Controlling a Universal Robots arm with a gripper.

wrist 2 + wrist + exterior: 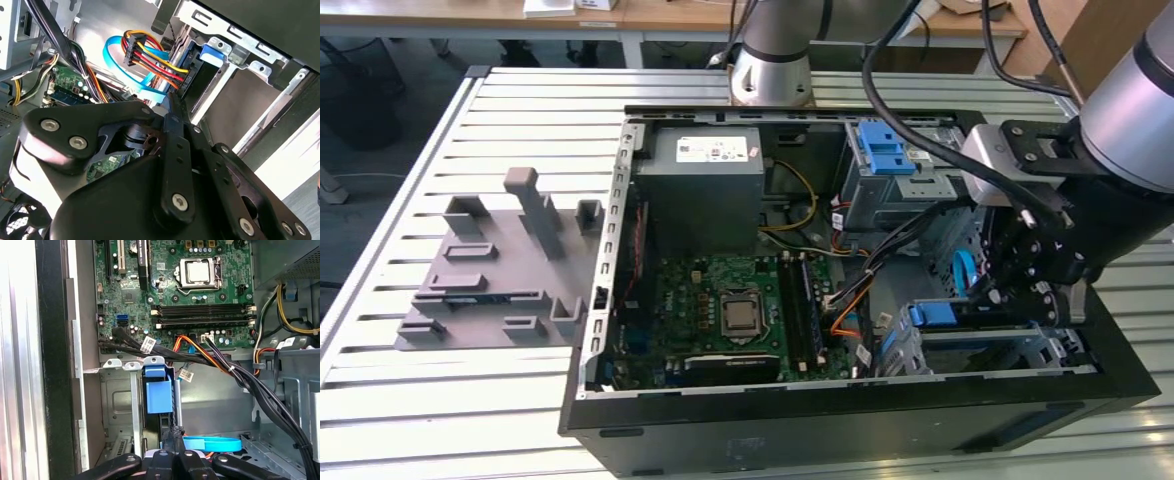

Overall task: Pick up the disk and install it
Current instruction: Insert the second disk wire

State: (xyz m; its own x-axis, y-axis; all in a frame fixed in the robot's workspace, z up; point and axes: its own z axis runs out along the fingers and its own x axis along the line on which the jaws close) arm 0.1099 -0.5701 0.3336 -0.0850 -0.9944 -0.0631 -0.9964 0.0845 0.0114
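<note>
The disk [159,392] sits on edge in the grey metal bay [117,405] at the case's front corner, and its blue carrier frame faces me in the first wrist view. In the exterior view the disk [938,314] shows as a blue piece low at the exterior view's right. My gripper [173,436] hangs just off the disk's cable end, with its black fingers pressed together and nothing between them. In the second wrist view the gripper [173,107] points at the disk [212,54], close to a red-and-yellow power plug [150,52] and a blue data cable [120,70].
The open computer case [854,410] lies on a slatted table [520,100]. It holds the motherboard [734,310], a grey power-supply box [707,165] and a drive cage topped by a blue bracket [887,150]. Bundled black cables [260,390] cross near the bay. A grey fixture [500,270] stands at the exterior view's left.
</note>
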